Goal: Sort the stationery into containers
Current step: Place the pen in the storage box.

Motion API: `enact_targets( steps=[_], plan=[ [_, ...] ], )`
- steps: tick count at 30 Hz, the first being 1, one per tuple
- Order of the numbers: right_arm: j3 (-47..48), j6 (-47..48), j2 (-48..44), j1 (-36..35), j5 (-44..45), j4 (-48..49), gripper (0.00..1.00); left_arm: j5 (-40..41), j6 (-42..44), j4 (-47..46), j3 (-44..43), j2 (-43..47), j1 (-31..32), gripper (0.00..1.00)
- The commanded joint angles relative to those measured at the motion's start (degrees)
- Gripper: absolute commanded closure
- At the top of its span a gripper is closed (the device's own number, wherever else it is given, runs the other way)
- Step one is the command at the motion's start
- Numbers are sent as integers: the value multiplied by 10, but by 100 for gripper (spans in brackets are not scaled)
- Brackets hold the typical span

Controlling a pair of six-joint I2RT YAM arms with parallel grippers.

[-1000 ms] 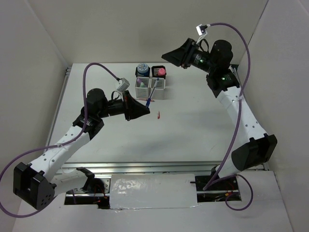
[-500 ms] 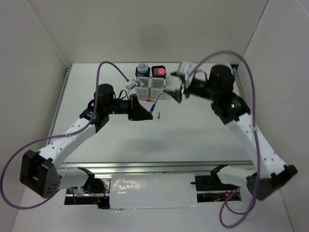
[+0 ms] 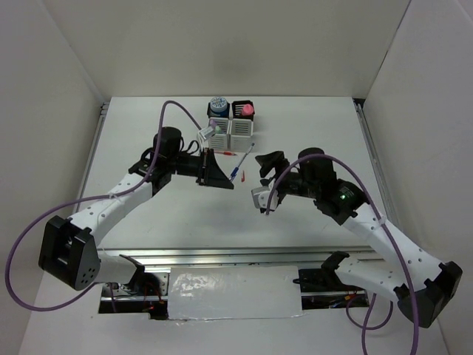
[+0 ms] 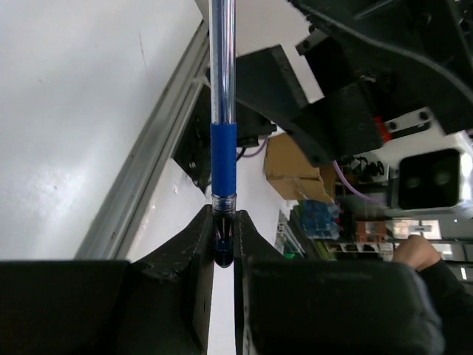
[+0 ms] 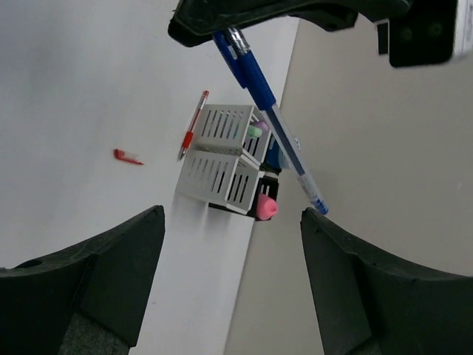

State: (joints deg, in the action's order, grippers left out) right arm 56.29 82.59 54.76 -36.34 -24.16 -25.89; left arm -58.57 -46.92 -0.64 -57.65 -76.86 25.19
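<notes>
My left gripper (image 3: 219,174) (image 4: 223,248) is shut on the lower end of a thin blue pen (image 3: 244,160) (image 4: 223,148) (image 5: 270,112), which sticks out tilted just in front of the containers (image 3: 241,130) (image 5: 222,176). The back black cups hold a blue roll (image 3: 217,106) and a pink-capped tube (image 3: 247,110) (image 5: 267,208). A green stick (image 5: 255,132) shows in a white cup. My right gripper (image 3: 264,181) (image 5: 233,216) hangs open and empty to the right of the pen, facing the cups. A red pen (image 3: 226,154) (image 5: 193,126) lies against the white cups.
A small red cap (image 3: 243,177) (image 5: 127,156) lies loose on the white table (image 3: 310,126) near the pen tip. White walls close in the left, back and right sides. A metal rail (image 3: 222,253) runs along the near edge.
The right arm swung down from high behind the cups to the table's middle right and its jaws widened. The left gripper lowered the blue pen a little.
</notes>
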Motion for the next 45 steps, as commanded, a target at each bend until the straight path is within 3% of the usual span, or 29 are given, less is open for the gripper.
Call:
enact_targets(
  steps=[1,11,18,24,29,31,33,34,36,40,41,42,45],
  plan=[
    [-29,111,9,-25,30,81,19,-29,-4,41,-16,-3,8,92],
    [-77,151,49,-78,61,209,21,-35,16,68,11,0,14,91],
    [-94,144,29,-95,71,211,26,-42,25,83,14,-4,1,95],
    [-102,145,21,-96,67,189,40,-69,17,54,12,-14,17,96],
    [-104,137,39,-98,65,204,55,-78,35,67,6,-14,29,80],
    [-99,126,46,-97,64,210,65,-74,51,77,6,-10,29,76],
    [-85,91,53,-97,65,205,75,-75,68,81,7,-5,29,64],
    [-80,80,54,-95,65,203,89,-73,77,82,4,-2,28,60],
    [-79,40,53,-92,62,205,100,-67,103,99,-9,5,21,50],
    [-84,-21,33,-77,54,214,100,-47,123,106,-32,18,-17,31],
    [-86,-32,29,-73,54,212,100,-46,120,92,-40,28,-29,13],
    [-86,-62,22,-67,56,211,100,-40,120,82,-47,37,-57,4],
    [-80,-152,12,-53,57,192,100,-10,118,28,-62,90,-119,1]
  ],
)
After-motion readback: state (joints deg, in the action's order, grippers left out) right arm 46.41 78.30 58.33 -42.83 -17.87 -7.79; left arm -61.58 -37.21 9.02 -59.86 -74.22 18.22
